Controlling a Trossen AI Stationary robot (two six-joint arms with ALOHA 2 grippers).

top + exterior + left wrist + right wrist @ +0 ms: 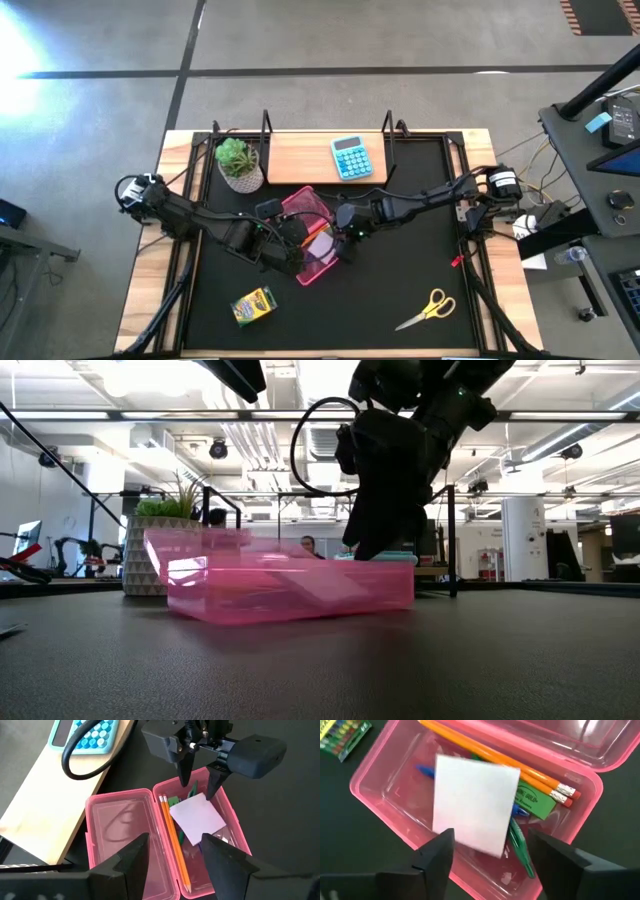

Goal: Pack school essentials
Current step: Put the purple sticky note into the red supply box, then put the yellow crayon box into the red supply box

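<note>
An open pink pencil case [312,238] lies mid-table, its lid [120,835] folded out flat beside the tray. In the tray I see two orange pencils [520,767], a white notepad [475,807], a green block [537,802], a blue pen [425,770] and a green pen [520,847]. My right gripper [490,832] hangs open over the tray's far end, fingertips just above the notepad's corner. My left gripper [175,836] is open above the near end of the case. The crayon box [253,305] and yellow-handled scissors [430,308] lie flat on the mat.
A potted plant [238,163] stands at the far left and a light-blue calculator [351,158] lies on the wooden board at the far edge. A small red object [455,262] sits near the right arm. Metal rails run along the mat's left and right sides.
</note>
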